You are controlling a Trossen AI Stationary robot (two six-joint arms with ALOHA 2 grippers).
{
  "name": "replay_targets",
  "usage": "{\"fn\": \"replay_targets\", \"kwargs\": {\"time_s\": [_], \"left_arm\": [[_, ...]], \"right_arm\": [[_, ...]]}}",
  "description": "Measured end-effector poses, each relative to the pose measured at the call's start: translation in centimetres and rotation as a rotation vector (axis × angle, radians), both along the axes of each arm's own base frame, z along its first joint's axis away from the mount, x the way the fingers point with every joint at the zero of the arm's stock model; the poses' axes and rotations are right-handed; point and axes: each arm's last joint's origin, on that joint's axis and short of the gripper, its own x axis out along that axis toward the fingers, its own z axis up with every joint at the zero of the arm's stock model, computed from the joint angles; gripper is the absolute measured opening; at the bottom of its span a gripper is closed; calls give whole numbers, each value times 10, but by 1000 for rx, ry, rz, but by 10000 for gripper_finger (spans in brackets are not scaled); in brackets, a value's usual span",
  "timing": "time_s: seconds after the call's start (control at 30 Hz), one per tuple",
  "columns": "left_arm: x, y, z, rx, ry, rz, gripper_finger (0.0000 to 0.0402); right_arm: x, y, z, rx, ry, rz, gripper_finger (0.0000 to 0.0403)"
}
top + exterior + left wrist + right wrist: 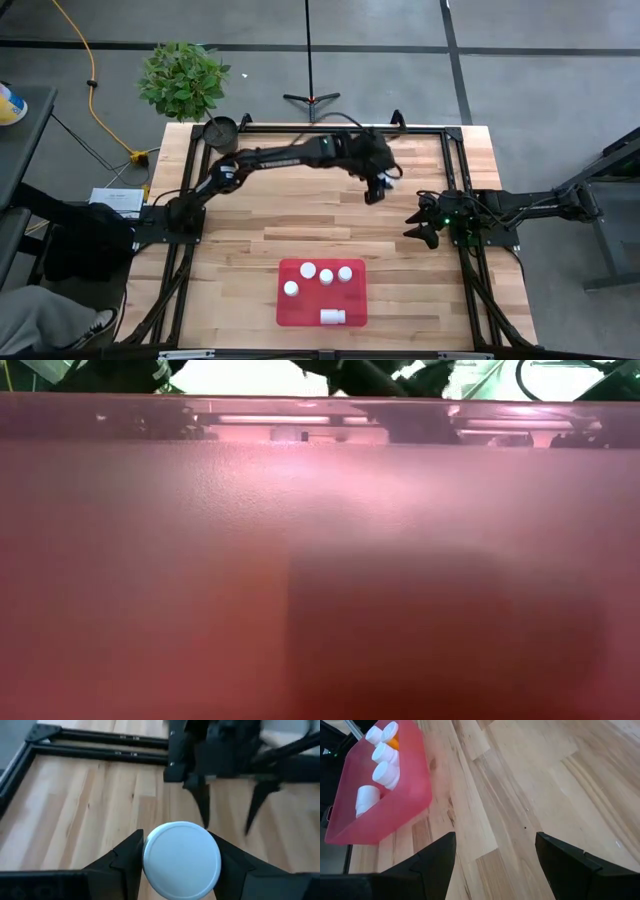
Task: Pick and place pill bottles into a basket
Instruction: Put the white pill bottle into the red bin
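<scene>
No readable text or labels.

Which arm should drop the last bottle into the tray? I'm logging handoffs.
Left. The left gripper already clamps a white-capped bottle over the table's far right part. The right gripper is open and empty, parked at the right edge. Five bottles already sit in the red tray.
</scene>
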Motion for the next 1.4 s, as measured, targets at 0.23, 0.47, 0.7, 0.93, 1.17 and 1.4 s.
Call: {"fn": "replay_targets", "kwargs": {"time_s": [0.23, 0.47, 0.7, 0.93, 1.17, 1.4], "left_arm": [[-19, 8, 43, -103, -118, -61, 210], [-31, -6, 74, -197, -205, -173, 210], [-52, -20, 112, -173, -282, -203, 210], [-85, -30, 150, -113, -333, -204, 210], [-124, -46, 178, -42, -308, -182, 210], [-155, -66, 195, 4, -264, -165, 210]], "right_arm": [[0, 0, -1, -11, 6, -10, 263], [0, 0, -1, -13, 9, -10, 263], [-1, 0, -1, -10, 10, -14, 263], [-1, -1, -1, 4, 12, -24, 264], [-1, -1, -1, 4, 12, -24, 264], [-1, 0, -1, 4, 12, -24, 264]]}}
